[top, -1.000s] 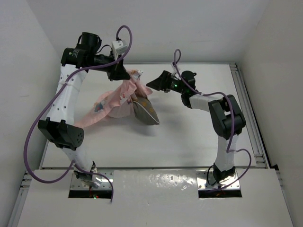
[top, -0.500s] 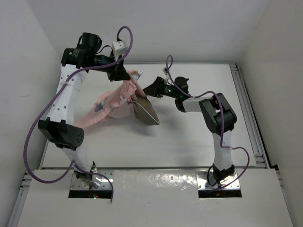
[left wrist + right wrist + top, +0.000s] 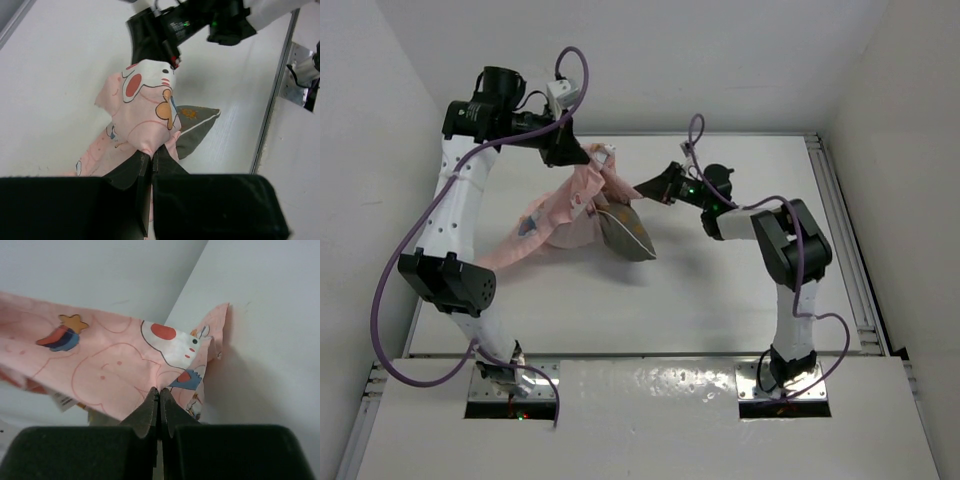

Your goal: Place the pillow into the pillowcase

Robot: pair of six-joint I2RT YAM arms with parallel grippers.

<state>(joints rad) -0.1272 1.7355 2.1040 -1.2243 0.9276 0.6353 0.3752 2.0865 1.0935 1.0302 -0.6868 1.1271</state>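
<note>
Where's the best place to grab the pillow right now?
Probably take the pillow by its exposed grey corner, fingers coming in from the right across its flat face. That thin, trimmed end sticks out of the pillowcase, and the rest is under cloth.

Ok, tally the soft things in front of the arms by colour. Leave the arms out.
Pink, printed: 1, the pillowcase
Grey-olive: 1, the pillow
Total: 2
</note>
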